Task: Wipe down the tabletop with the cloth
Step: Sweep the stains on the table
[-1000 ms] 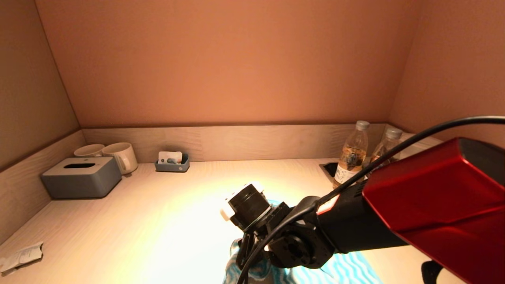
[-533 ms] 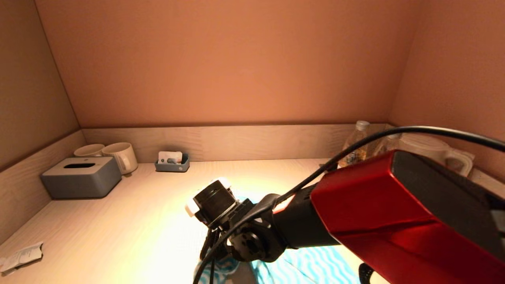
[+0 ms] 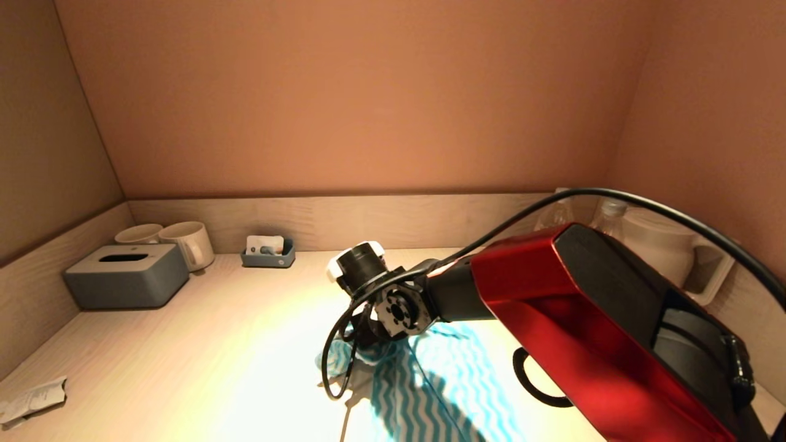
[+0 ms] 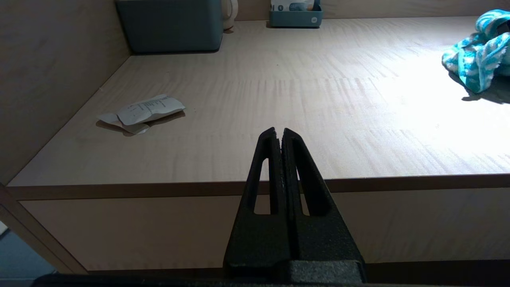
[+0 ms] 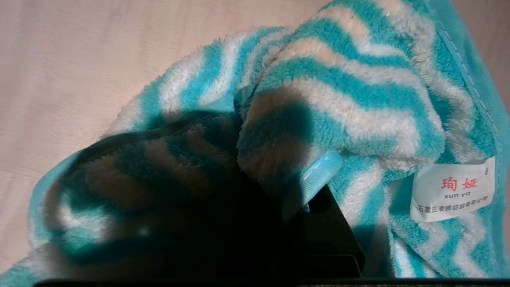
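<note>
Right tool (image 3: 362, 334) grips a bunched fold of the striped cloth (image 3: 430, 380), pressed to mid-desk (image 3: 184, 344), the rest trailing behind it toward the robot; left tool (image 4: 282, 135), fingers together, empty, sits off the front edge, well apart.

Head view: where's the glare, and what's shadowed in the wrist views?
Head view: glare washes out the tabletop left of the cloth. Right wrist view: the right gripper is a black shadow in the cloth's folds. Left wrist view: the parked left gripper is dark, with a bright patch beside the cloth.
</note>
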`<state>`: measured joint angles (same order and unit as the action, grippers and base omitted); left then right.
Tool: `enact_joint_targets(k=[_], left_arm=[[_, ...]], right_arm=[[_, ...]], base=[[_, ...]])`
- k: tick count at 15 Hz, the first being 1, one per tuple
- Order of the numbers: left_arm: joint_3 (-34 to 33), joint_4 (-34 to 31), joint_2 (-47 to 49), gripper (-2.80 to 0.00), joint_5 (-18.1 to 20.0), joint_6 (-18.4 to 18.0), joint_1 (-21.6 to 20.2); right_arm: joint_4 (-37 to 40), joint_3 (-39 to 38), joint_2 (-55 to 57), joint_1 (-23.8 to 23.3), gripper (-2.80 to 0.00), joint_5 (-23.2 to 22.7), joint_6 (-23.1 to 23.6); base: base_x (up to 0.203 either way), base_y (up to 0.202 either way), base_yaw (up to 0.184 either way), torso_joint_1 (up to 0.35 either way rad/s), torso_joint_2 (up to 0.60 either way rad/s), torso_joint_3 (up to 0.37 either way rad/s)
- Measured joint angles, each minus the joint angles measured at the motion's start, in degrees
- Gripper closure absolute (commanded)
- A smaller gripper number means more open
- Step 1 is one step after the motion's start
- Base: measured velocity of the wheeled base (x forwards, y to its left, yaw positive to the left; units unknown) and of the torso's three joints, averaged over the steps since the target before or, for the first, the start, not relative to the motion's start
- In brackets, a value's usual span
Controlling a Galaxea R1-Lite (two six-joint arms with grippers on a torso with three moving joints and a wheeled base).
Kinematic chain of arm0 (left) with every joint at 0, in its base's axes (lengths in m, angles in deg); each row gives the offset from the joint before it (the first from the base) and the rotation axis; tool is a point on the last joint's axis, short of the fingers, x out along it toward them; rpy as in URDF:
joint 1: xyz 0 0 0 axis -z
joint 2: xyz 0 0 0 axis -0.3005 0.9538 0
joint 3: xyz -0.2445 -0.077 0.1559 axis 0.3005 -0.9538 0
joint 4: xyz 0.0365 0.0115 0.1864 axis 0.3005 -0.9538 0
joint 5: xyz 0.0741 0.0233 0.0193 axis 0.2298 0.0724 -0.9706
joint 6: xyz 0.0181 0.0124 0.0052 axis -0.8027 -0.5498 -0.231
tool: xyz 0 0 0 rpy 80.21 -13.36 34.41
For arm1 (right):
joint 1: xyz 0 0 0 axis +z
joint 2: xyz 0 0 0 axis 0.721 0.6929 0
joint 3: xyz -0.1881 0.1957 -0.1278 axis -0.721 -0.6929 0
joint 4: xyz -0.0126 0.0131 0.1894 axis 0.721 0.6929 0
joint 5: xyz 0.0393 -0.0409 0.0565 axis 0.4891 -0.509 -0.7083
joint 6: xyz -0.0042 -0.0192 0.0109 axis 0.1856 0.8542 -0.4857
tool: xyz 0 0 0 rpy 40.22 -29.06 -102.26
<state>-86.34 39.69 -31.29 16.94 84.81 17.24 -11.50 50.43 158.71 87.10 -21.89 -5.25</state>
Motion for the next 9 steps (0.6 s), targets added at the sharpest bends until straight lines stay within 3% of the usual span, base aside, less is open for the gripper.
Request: enact_joint_targets(k=[2,5,9], left_arm=[[0.0,0.0,0.0,0.0,0.0,0.0,0.0],[0.0,0.0,0.0,0.0,0.0,0.0,0.0],[0.0,0.0,0.0,0.0,0.0,0.0,0.0]], right_arm=[[0.7,-3.8,-1.7,-3.5,0.0,0.1,-0.4],[0.1,-14.1,-6.4,-4.4,0.0,0.2,-0.6],[-3.1,-25.5,-13.2,1.3,0.0,0.1,-0.3]], base=[[0.0,0.0,0.0,0.0,0.0,0.0],[0.0,0.0,0.0,0.0,0.0,0.0],[0.0,0.0,0.0,0.0,0.0,0.0]])
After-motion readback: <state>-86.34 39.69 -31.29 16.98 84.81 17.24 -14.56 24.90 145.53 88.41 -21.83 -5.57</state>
